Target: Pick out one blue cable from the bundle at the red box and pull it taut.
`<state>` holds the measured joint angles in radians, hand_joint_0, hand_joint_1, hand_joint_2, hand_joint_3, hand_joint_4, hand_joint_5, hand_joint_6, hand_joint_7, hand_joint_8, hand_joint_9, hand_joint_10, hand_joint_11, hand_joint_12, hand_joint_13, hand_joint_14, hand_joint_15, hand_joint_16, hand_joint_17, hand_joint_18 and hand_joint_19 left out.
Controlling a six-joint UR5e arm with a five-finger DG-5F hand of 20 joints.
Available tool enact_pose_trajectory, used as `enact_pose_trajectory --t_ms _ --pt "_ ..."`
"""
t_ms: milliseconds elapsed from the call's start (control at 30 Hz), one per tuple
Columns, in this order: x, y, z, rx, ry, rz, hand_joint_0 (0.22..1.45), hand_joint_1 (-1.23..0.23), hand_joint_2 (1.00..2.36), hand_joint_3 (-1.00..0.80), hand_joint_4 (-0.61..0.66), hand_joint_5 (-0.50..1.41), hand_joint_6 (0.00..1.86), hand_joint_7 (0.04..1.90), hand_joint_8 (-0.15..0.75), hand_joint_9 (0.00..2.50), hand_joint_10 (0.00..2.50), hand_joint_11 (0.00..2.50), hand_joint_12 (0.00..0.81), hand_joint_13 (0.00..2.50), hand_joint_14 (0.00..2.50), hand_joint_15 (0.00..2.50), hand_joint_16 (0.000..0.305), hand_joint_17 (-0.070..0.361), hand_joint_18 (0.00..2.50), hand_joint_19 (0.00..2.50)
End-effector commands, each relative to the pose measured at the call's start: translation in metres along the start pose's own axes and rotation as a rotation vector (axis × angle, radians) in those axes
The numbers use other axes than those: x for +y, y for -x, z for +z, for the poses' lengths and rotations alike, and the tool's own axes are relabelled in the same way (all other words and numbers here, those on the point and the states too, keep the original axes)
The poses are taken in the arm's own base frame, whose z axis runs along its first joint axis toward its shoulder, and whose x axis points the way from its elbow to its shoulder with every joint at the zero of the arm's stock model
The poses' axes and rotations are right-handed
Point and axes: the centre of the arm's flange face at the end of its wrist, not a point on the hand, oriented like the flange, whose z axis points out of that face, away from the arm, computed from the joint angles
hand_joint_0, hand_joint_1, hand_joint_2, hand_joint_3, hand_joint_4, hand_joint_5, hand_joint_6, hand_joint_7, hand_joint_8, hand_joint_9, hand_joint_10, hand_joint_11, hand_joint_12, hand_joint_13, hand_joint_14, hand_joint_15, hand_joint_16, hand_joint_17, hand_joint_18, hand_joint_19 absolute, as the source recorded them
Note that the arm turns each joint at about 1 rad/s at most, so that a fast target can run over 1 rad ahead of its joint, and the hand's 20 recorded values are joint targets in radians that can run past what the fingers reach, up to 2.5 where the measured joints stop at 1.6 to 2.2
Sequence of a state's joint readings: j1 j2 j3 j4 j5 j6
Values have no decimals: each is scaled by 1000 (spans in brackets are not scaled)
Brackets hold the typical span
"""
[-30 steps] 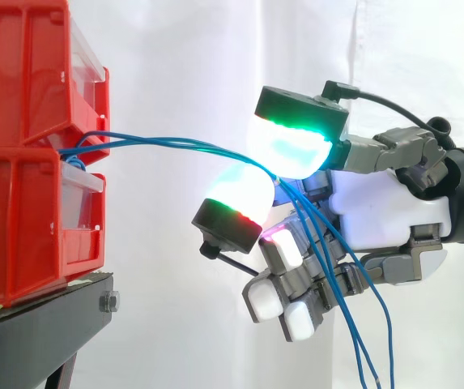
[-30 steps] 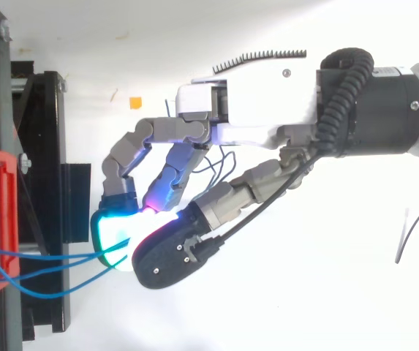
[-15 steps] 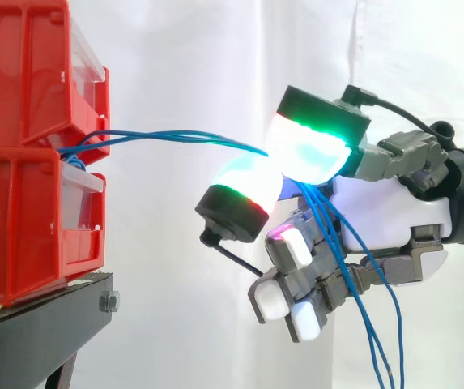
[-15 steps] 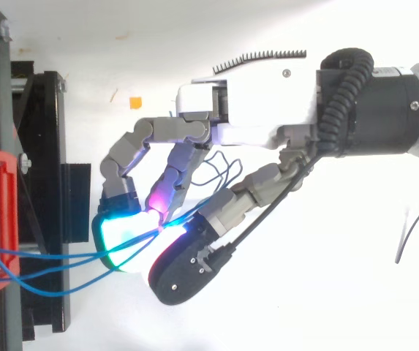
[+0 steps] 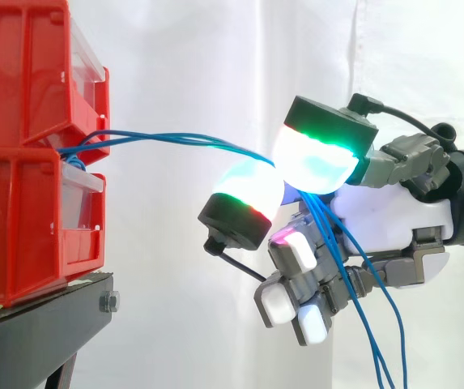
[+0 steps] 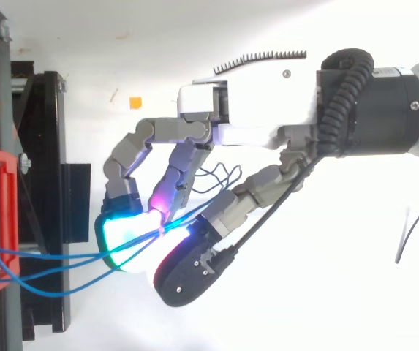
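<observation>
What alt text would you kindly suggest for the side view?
A robot hand at the right pinches several blue cables between glowing fingers. The cables run from stacked red bins on a black stand, then hang below the hand.

bins [image 5: 21, 162]: stacked two high at the left, on the stand [image 5: 37, 332]
cables [image 5: 175, 139]: leave the bins where the two meet, run right, pass between the robot hand's pads, then hang down
robot hand [image 5: 385, 219]: right of the bins, apart from them
curtain [image 5: 199, 49]: behind everything
</observation>
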<state>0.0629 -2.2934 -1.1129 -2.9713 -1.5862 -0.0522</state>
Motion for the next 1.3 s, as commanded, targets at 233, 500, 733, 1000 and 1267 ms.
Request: enact_pose_trajectory --t_ms 233,500,733,1000,1267 --pt "-1 0 -1 1 -11 0 515 -740 1000 -500 112 -139 896 873 339 1101 17 573 387 923 13 352 52 117 951 421" --pt "-1 -2 -1 4 -13 0 548 -581 1000 -500 95 -117 872 958 337 1144 19 565 375 944 13 359 50 112 949 439" --pt "-1 -2 -1 2 -13 8 600 -582 1000 -500 59 -110 875 1000 332 1175 18 580 363 958 14 365 48 107 949 465" --pt "-1 -2 -1 2 -13 8 629 -706 1013 -355 47 -102 897 1053 342 1180 18 589 370 962 14 372 48 108 953 459" --pt "-1 -2 -1 4 -14 8 666 -860 1021 -253 36 -105 913 1105 346 1160 21 593 367 964 14 372 48 109 959 450"
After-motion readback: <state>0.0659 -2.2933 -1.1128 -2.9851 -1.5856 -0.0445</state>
